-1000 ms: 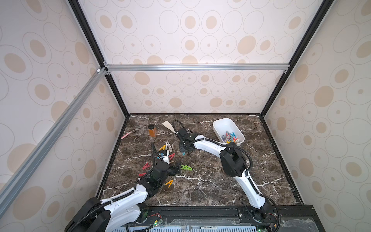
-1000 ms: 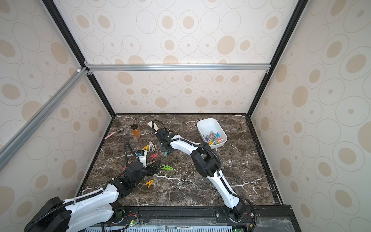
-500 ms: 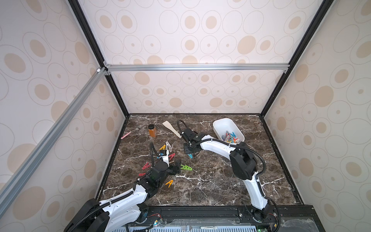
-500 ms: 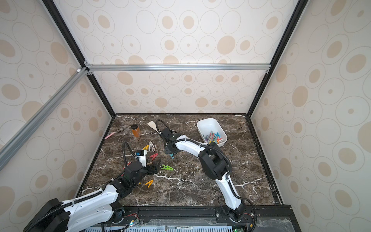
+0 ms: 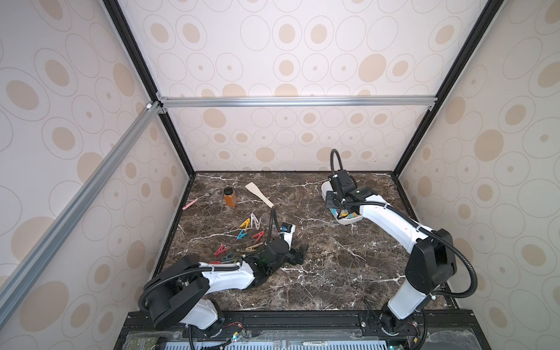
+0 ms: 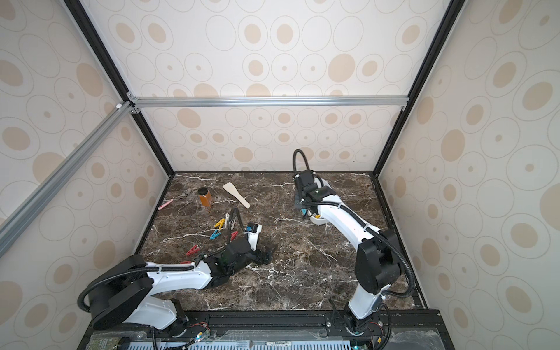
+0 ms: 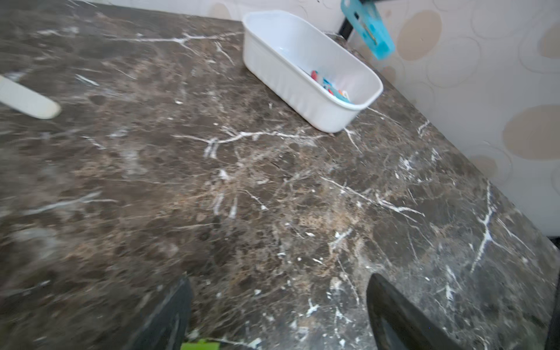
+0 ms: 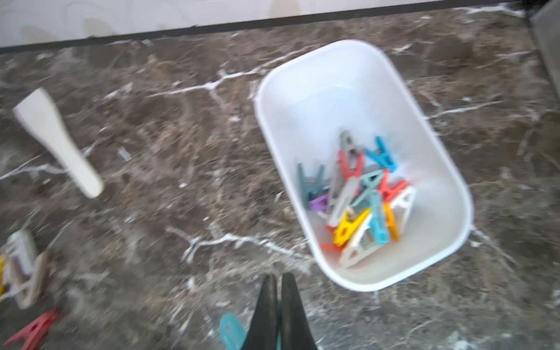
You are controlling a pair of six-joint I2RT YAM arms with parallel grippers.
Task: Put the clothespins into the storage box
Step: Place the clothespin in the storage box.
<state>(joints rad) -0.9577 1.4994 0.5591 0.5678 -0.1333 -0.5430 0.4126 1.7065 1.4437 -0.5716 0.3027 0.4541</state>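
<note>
Right gripper point(image 8: 278, 278) pinches a teal plastic V-shaped clothespin point(image 8: 231, 330) just short of the white rectangular plastic tub point(image 5: 348, 221), centre-right in a top view: let go early and it misses, while left gripper point(image 7: 277, 288) gapes open.

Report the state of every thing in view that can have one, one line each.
right end effector, shut on the teal clothespin
left end effector, open and empty
storage box, upright, no lid, partly filled with clothespins
loose clothespins, lying on the table, not boxed
amber jar, upright, black lid on
wooden spatula, lying flat on the table
</note>
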